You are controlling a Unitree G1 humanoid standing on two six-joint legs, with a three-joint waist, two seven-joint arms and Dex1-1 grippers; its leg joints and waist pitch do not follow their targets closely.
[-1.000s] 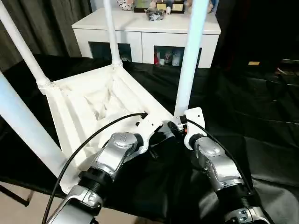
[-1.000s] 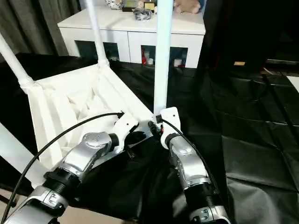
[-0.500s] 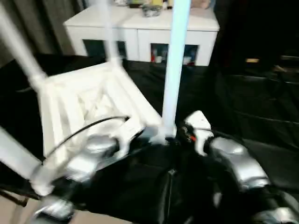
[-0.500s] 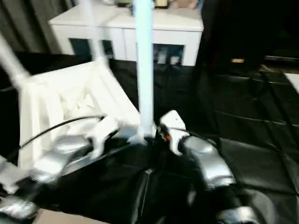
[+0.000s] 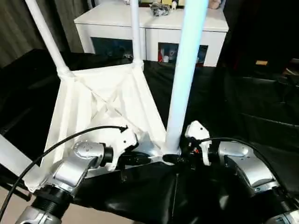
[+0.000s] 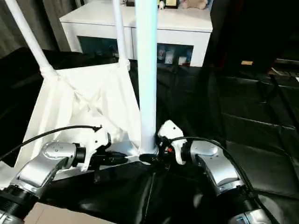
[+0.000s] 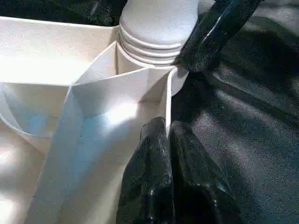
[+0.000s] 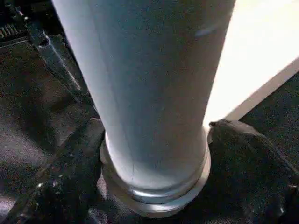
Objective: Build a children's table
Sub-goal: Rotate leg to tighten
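Across a work surface draped in black cloth [image 5: 252, 116], upside down: the children's table [image 5: 105, 100], white plastic, ribbed underside facing up, four round legs rising from its corners. Behind it, a white cabinet [image 5: 154, 28] with dark glass doors.

Closest to the camera, the near-corner leg [image 5: 184, 70] — long axis upright, running out past the frame's top, seated in a ringed socket at the corner of the top. Both arms meet at that base: right gripper [image 8: 154, 186] straddling the leg just above the collar, one black finger either side, jaws spread wide around the tube but not clearly pressing on it. Left gripper [image 7: 167, 154] coming from the other side, fingers pinched together on the thin raised rim [image 7: 167, 109] of the top, just beside the socket.

Judging by this, right arm better placed for any twist or push on the leg; left steadying the top. All four legs appear fitted — assembly looks close to done.
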